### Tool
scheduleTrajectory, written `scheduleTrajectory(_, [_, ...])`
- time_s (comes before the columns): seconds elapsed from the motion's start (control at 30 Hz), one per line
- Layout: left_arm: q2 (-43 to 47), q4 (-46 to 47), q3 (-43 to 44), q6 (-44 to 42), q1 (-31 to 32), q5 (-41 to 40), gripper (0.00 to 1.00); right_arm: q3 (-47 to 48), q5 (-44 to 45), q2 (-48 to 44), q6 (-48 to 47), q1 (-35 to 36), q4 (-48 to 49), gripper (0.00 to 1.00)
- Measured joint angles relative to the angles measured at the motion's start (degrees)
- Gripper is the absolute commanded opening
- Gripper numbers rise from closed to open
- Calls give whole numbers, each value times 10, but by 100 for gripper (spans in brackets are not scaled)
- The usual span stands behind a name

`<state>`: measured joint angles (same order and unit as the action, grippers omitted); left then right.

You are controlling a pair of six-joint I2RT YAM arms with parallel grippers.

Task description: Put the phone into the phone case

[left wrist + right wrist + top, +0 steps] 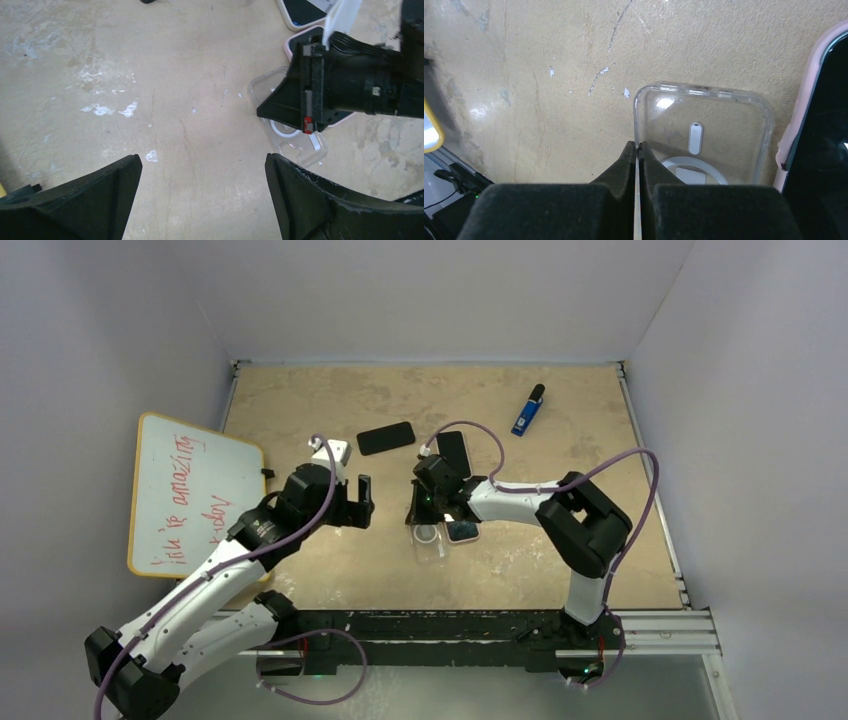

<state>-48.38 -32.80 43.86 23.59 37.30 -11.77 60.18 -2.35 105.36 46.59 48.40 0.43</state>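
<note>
A clear phone case (430, 542) lies on the table just in front of my right gripper (420, 512). In the right wrist view the gripper (638, 146) is shut on the left rim of the case (724, 120). A phone with a pink rim and dark screen (462, 531) lies touching the case's right side, and shows in the right wrist view (819, 125). My left gripper (365, 502) is open and empty, over bare table left of the case (312, 150). In the left wrist view the left gripper (203, 165) faces the right gripper (295, 107).
Two more dark phones (386, 437) (453, 453) lie behind the grippers. A blue and black object (528, 410) lies at the back right. A yellow-rimmed whiteboard (190, 490) leans at the left.
</note>
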Motion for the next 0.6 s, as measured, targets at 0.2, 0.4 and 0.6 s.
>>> scheduleTrajectory(0.2, [-18,5,1,0,-48,-4,100,-8,-20,0,12,0,19,24])
scheduleTrajectory(0.4, [-71,37,2,24,-98,20,100,-17,-44,-8,13,0,29,45])
scheduleTrajectory(0.6, [-164,67,36,8,-108,11,100,-36,-47,-78,-8,0,17,65])
